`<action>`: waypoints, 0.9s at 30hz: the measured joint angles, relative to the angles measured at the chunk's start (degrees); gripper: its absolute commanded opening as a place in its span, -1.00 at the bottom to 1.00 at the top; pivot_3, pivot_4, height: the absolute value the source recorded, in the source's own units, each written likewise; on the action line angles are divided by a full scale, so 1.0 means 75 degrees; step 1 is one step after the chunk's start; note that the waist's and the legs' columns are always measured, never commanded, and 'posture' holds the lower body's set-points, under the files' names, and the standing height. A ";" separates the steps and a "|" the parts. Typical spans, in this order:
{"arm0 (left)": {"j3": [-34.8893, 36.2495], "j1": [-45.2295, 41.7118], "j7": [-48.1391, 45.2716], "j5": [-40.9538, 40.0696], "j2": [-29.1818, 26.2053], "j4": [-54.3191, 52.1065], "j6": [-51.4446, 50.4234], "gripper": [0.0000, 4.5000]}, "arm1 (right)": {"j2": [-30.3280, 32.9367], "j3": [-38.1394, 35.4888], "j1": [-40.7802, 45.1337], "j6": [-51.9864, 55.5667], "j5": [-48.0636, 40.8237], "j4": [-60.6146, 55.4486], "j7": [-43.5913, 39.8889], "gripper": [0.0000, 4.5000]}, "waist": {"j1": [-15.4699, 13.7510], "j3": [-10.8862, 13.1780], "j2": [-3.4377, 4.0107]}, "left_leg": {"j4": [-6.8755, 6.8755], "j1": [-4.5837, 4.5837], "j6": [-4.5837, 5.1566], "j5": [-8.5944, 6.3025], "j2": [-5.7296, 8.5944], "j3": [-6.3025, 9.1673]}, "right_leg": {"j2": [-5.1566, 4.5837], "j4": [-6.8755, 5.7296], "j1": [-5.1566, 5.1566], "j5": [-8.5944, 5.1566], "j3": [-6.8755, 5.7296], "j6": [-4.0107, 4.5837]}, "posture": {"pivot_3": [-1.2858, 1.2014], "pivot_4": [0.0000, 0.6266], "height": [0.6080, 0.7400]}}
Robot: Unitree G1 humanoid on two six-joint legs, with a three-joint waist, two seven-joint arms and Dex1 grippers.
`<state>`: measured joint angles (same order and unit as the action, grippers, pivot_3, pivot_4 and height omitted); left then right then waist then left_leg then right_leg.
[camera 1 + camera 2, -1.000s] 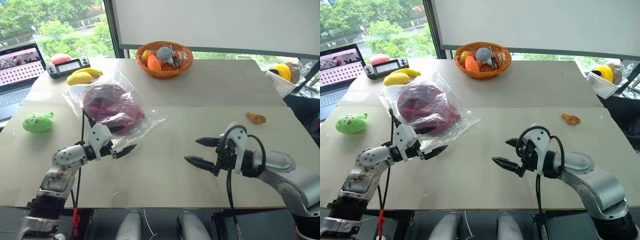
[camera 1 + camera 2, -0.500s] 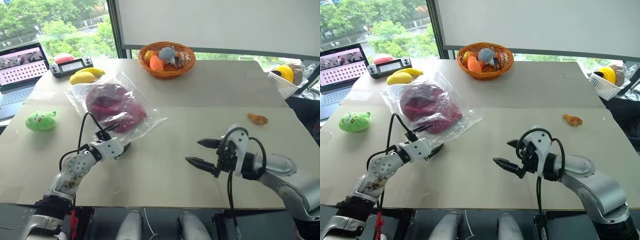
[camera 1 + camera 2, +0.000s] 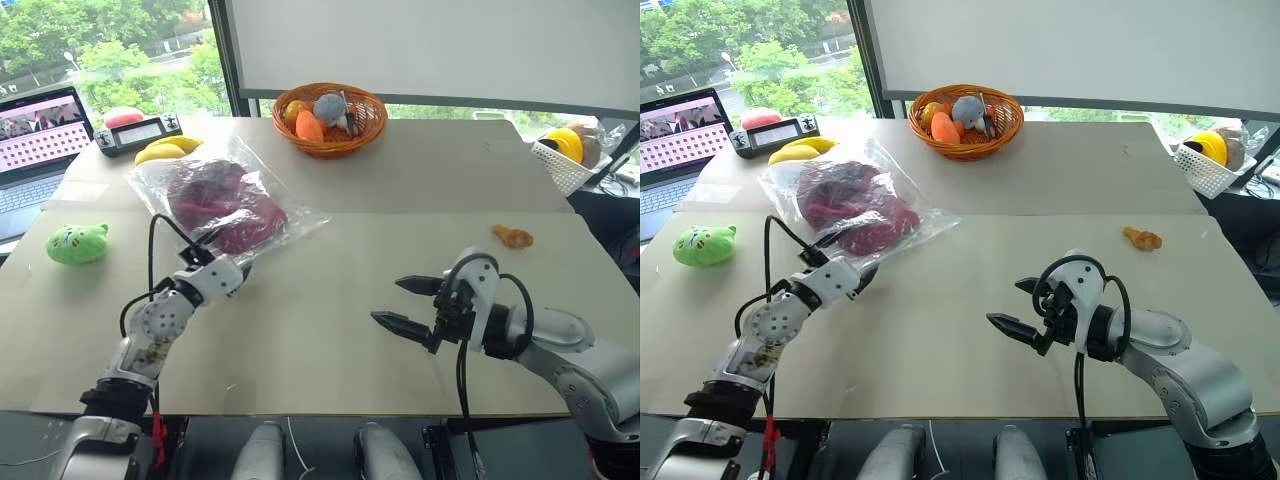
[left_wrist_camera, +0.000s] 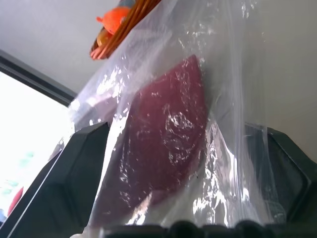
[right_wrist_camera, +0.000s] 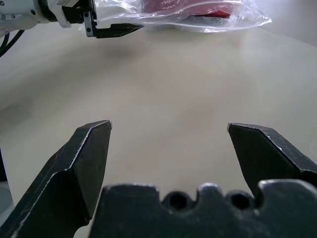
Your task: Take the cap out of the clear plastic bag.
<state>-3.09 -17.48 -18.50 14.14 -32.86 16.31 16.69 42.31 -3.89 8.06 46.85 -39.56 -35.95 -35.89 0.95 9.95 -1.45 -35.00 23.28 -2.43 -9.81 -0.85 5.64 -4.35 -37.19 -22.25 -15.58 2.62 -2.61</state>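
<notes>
Maroon cap (image 3: 215, 195) sits inside the clear plastic bag (image 3: 225, 200), which lies flat on the surface (image 3: 400, 190) toward its far left corner, close to the yellow banana (image 3: 160, 152) and the black controller (image 3: 137, 131) that sit nearer that corner. You have the left gripper (image 3: 240, 272) at the bag's near edge; from the left wrist view its jaws stand spread, with the crinkled plastic and the cap (image 4: 166, 144) between the two black fingers (image 4: 74, 168). You cannot tell from these views whether the fingers press the plastic yet. Your right gripper (image 3: 405, 304) hovers over bare surface near the front edge, well apart from the bag, jaws spread wide and holding nothing. A wicker basket (image 3: 328, 118) of toys stands at the far edge, near the middle. A green plush toy (image 3: 77, 243) lies by the left edge, a small orange toy (image 3: 512, 236) toward the right edge, and a white basket (image 3: 566, 160) at the far right corner. A laptop (image 3: 38, 135) stands open beyond the far left corner.
</notes>
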 measured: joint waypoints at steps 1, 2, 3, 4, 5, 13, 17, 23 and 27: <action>0.0002 0.0021 -0.0061 -0.0100 0.0021 -0.0002 -0.0077 0.49 | 0.0000 0.0000 0.0000 0.0000 0.0000 0.0000 0.0000 1.00 | 0.0000 0.0000 0.0000 | 0.0000 0.0000 0.0000 0.0000 0.0000 0.0000 | 0.0000 0.0000 0.0000 0.0001 0.0000 0.0001 | 0.03 -0.52 0.89; 0.0009 0.0035 -0.0150 -0.0167 0.0040 -0.0004 -0.0131 0.36 | 0.0000 0.0000 0.0000 0.0000 0.0001 0.0000 0.0000 1.00 | -0.0001 0.0000 0.0000 | 0.0000 0.0000 0.0000 0.0000 0.0000 0.0000 | 0.0000 0.0000 0.0000 0.0001 0.0000 0.0001 | 0.03 -0.52 0.89; 0.0009 0.0050 -0.0244 -0.0285 0.0055 -0.0033 -0.0240 0.26 | 0.0000 0.0000 0.0000 0.0000 0.0001 0.0000 -0.0002 1.00 | -0.0003 0.0000 0.0000 | 0.0000 0.0001 0.0000 0.0000 0.0000 0.0000 | 0.0000 0.0001 0.0000 0.0001 0.0000 0.0001 | 0.03 -0.52 0.89; 0.0009 0.0051 -0.0287 -0.0328 0.0057 -0.0048 -0.0288 0.06 | 0.0000 0.0000 0.0000 0.0000 0.0002 0.0000 -0.0002 1.00 | -0.0003 0.0000 0.0000 | 0.0000 0.0001 0.0000 0.0000 0.0000 0.0000 | 0.0000 0.0001 0.0000 0.0001 0.0000 0.0001 | 0.03 -0.52 0.89; 0.0009 0.0051 -0.0320 -0.0358 0.0058 -0.0073 -0.0330 -0.05 | 0.0000 0.0000 0.0000 0.0000 0.0004 0.0001 -0.0004 1.00 | -0.0004 0.0000 0.0000 | -0.0001 0.0001 0.0000 0.0000 0.0001 0.0001 | 0.0000 0.0001 0.0000 0.0001 0.0000 0.0001 | 0.03 -0.52 0.89; 0.0004 0.0086 -0.0474 -0.0416 0.0126 -0.0416 -0.0587 -0.92 | -0.0001 0.0001 0.0001 -0.0001 0.0025 0.0009 -0.0008 1.00 | -0.0002 0.0000 0.0000 | 0.0000 0.0001 0.0000 0.0000 0.0001 0.0001 | 0.0000 0.0001 0.0000 0.0002 0.0000 0.0004 | 0.03 -0.52 0.89; 0.0004 0.0071 -0.0823 -0.0732 0.0255 -0.0648 -0.1101 -0.92 | -0.0010 0.0002 0.0002 -0.0002 0.0035 0.0011 -0.0005 1.00 | -0.0005 0.0000 0.0000 | -0.0002 0.0001 0.0000 0.0000 0.0001 0.0001 | 0.0000 0.0000 0.0001 0.0002 0.0000 0.0004 | 0.03 -0.52 0.89; 0.0064 -0.0415 -0.2323 -0.2178 0.0293 -0.1186 -0.2996 -0.92 | -0.0011 0.0002 0.0003 -0.0005 0.0096 0.0025 -0.0002 1.00 | -0.0001 0.0000 0.0000 | -0.0008 0.0006 0.0000 0.0000 0.0001 0.0006 | 0.0002 -0.0001 0.0000 -0.0002 -0.0005 -0.0003 | 0.03 -0.52 0.89; 0.0084 -0.0533 -0.3876 -0.3327 -0.0160 -0.2317 -0.3400 -0.92 | -0.0014 0.0003 0.0007 -0.0008 0.0160 0.0068 0.0001 1.00 | 0.0011 0.0000 0.0000 | -0.0003 0.0009 0.0000 0.0000 0.0001 0.0005 | -0.0001 0.0003 0.0000 0.0006 -0.0004 0.0011 | 0.03 -0.52 0.89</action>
<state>-2.46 -21.48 -47.57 -10.82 -34.06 -1.06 -8.81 42.20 -3.86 8.11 46.79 -38.35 -35.44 -35.88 1.03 9.95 -1.45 -35.02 23.35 -2.43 -9.81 -0.84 5.68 -4.35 -37.16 -22.25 -15.54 2.59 -2.53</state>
